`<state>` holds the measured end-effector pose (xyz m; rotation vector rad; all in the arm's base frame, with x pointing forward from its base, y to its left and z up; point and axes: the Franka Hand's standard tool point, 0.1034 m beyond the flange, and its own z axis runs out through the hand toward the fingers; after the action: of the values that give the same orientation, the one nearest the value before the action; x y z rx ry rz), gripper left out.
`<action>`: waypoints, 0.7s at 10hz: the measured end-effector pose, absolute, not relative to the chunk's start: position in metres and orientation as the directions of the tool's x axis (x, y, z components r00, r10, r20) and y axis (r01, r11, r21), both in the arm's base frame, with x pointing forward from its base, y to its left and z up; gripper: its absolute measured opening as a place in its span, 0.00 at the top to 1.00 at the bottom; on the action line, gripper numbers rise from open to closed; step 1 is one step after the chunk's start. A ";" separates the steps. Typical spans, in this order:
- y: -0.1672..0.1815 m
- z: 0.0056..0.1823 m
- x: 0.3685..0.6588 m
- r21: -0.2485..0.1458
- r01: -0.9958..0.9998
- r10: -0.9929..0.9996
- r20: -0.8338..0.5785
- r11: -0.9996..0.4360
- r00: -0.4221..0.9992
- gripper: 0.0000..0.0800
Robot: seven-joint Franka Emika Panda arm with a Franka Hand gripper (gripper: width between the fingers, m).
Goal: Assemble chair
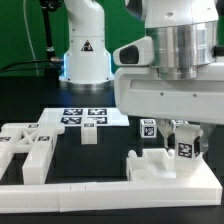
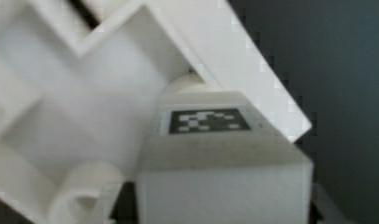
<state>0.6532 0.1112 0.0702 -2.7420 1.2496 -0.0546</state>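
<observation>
In the exterior view, the arm's two-finger gripper (image 1: pixel 182 138) hangs low to the exterior view's right of the thin flat white marker board (image 1: pixel 85 113). Its jaws stand either side of a tagged upright on the white blocky plastic chair piece (image 1: pixel 158 168), which sits on the black tabletop (image 1: pixel 110 152). We cannot tell whether the jaws pinch that upright or merely straddle it. More of the chair lies loose: flat white cut-out panels (image 1: pixel 25 148) to the marker board's left in this view, and a small white block (image 1: pixel 88 133) just in front of the marker board.

In the wrist view, a white post with a square black-and-white tag (image 2: pixel 207 150) fills the near field, touching a white panel with angular openings (image 2: pixel 70 90). The jaws themselves do not show clearly here.

We judge these parts to be light, rigid and hard, with smooth plastic faces that could slip under a shallow pinch. The flat parallel sides of the post look like the best place to take hold, squarely and well down its length. The thin panel ribs look less forgiving.
</observation>
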 end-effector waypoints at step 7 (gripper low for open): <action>0.112 0.069 0.650 -0.122 -0.949 -0.952 -0.062 -0.290 0.298 0.43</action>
<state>0.6505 0.1117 0.0695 -2.4190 1.7842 -0.0338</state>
